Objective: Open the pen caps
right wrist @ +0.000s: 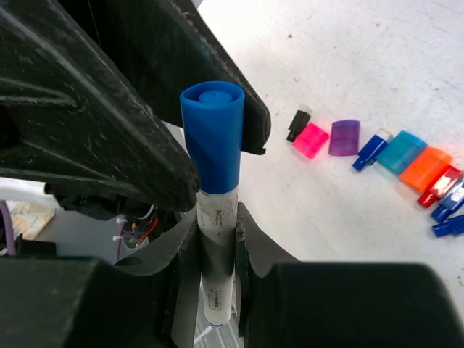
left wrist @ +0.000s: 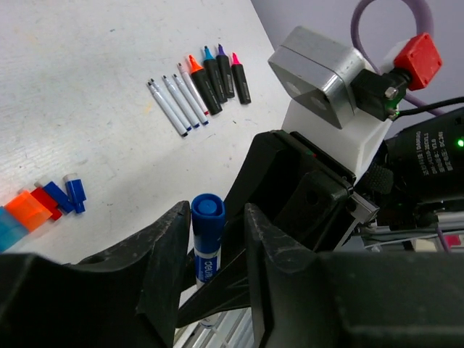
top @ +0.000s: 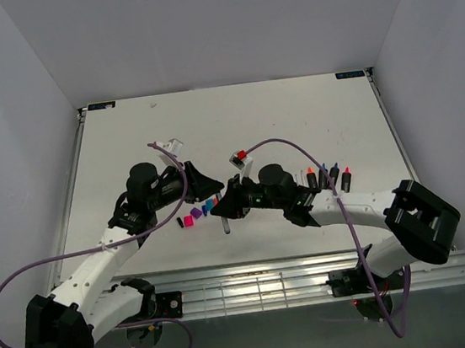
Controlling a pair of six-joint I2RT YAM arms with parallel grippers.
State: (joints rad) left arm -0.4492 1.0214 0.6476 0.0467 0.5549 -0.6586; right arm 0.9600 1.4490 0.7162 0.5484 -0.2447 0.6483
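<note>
Right wrist view has the right end effector (right wrist: 216, 239) clamped on a white pen (right wrist: 216, 206) whose blue cap (right wrist: 214, 138) is still on, the left end effector (left wrist: 210, 239) narrowly parted around it, while loose caps (right wrist: 344, 138) at frame right and uncapped pens (left wrist: 206, 87) suggest most work is done.

**Desk:** Your left arm (top: 100, 267) and right arm (top: 364, 207) are wearing white shells over black joint housings.

**Photographer:** And you're trailing a purple cable (left wrist: 359, 22) off each one.

**Desk:** Your right wrist is carrying a silver camera block (left wrist: 315, 76) with a red plug (left wrist: 419, 59); a green light (left wrist: 460, 143) is glowing beside it.

**Photographer:** Your left gripper (left wrist: 216, 217) is showing pale scuffs on its black fingers (left wrist: 163, 254).
</note>
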